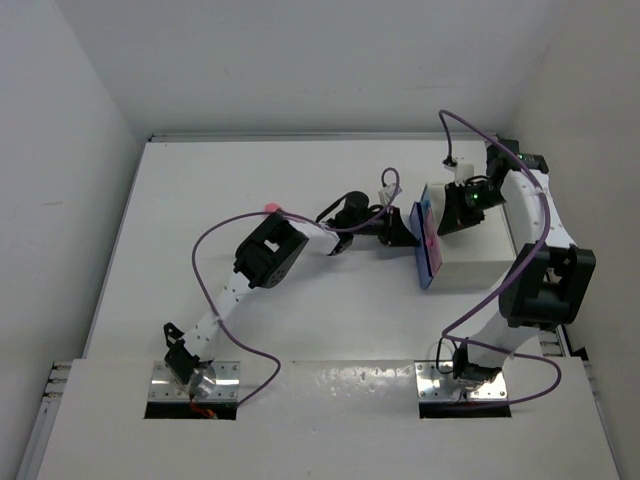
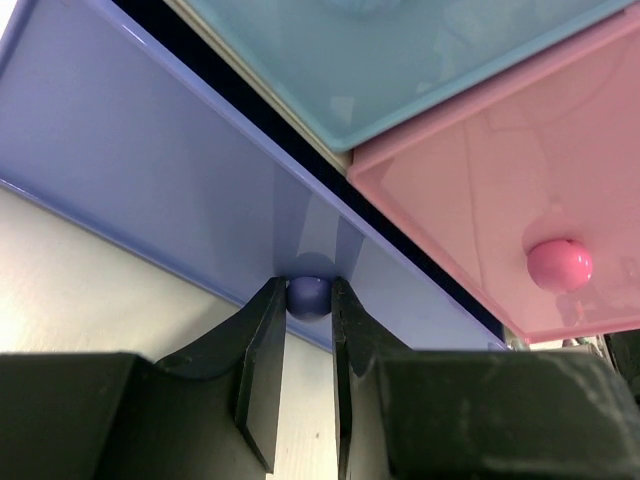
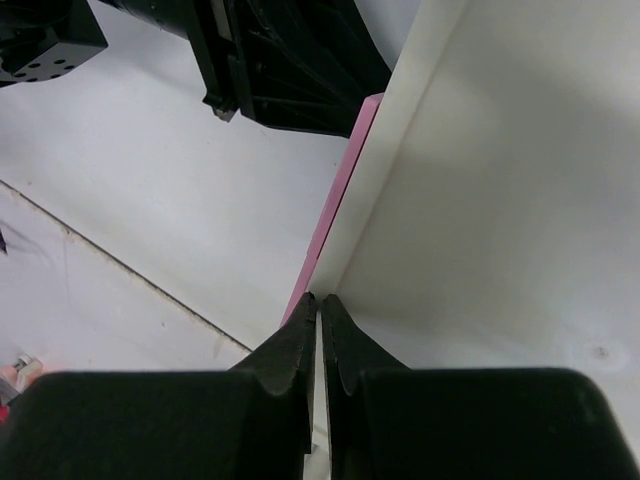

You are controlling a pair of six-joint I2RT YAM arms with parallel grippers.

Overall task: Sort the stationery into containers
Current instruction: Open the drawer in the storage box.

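Observation:
My left gripper is shut on the small round knob of the blue drawer, one finger on each side of it. To its right is the pink drawer with its pink knob. Both containers sit in the white cabinet, with the left gripper at its front. My right gripper is shut with nothing between its fingers, its tips on the cabinet's top by the pink drawer's edge. One small pink-red piece peeks out behind the left arm; other stationery is hidden.
A pale blue-green drawer sits beside the pink one. A dark gap shows between the blue drawer's front and the drawers beside it. Purple cables loop over both arms. Walls close in the table at the left, back and right.

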